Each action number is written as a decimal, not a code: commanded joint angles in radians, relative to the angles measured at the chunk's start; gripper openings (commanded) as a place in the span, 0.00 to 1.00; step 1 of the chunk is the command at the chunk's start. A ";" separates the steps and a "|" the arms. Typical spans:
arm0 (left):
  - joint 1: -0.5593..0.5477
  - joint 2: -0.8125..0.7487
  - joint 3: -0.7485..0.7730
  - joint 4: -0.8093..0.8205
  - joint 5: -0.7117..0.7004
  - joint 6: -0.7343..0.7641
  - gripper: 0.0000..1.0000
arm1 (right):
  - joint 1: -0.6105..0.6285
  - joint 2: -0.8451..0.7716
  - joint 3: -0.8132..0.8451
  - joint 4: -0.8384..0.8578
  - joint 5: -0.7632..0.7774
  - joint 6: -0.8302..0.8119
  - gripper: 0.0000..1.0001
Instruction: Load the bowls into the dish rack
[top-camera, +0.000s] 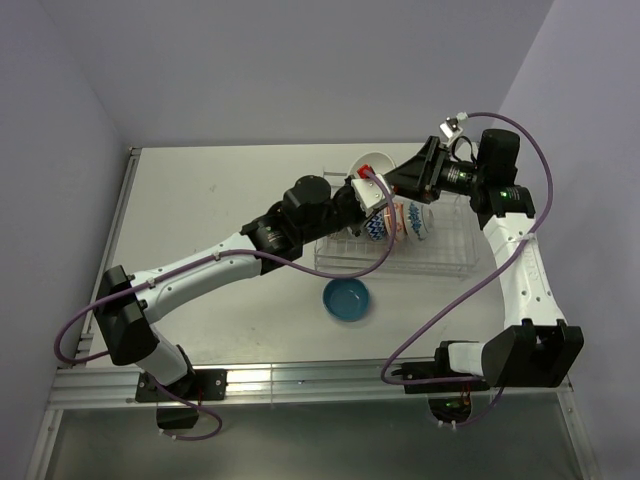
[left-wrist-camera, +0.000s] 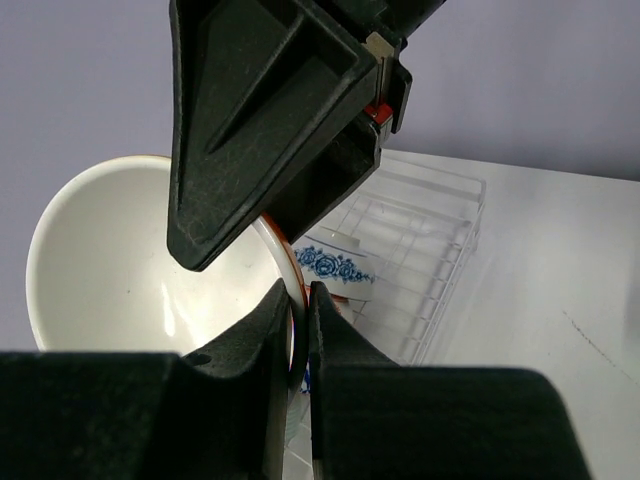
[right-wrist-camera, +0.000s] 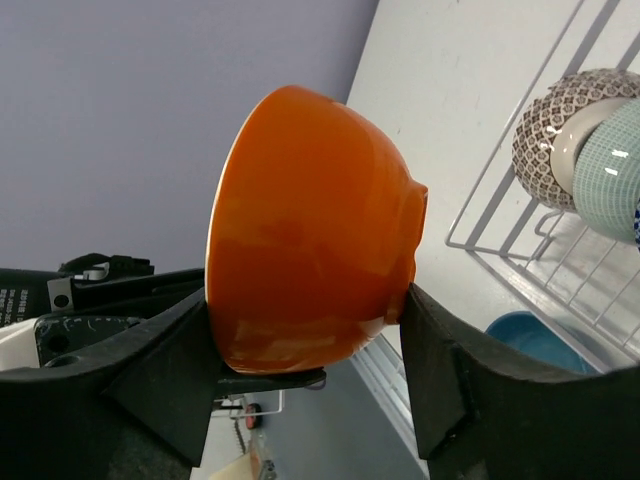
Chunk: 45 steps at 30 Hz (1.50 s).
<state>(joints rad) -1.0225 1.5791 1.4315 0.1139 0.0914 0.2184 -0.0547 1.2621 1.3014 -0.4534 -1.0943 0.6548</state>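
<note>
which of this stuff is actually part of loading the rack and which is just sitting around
Part of the job: orange bowl, blue bowl, brown patterned bowl, pale green bowl, blue and white bowl, dish rack.
Just there: purple cables, table.

Desk (top-camera: 220, 200): flat white top, matt; a few faint dark marks (top-camera: 212, 187) toward its far left; a thin scratch (left-wrist-camera: 585, 335) on its surface, seen from the left wrist; plain lilac walls (top-camera: 300, 60) enclose it on three sides; silvery metal rail (top-camera: 300, 385) along the near edge; a like side rail (top-camera: 122, 215) along the left edge.
</note>
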 joint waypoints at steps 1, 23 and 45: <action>-0.004 -0.051 0.026 0.084 0.021 -0.016 0.00 | 0.006 0.000 0.001 0.056 -0.049 0.014 0.65; 0.005 -0.119 -0.017 -0.048 0.021 -0.066 0.69 | -0.094 0.045 0.099 -0.082 -0.018 -0.121 0.00; 0.248 -0.229 -0.008 -0.330 0.202 -0.295 1.00 | -0.335 0.172 0.348 -0.637 0.562 -0.819 0.00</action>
<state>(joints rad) -0.8059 1.3983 1.4216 -0.2104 0.2478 -0.0311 -0.3843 1.4395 1.5799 -1.0527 -0.6697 -0.0532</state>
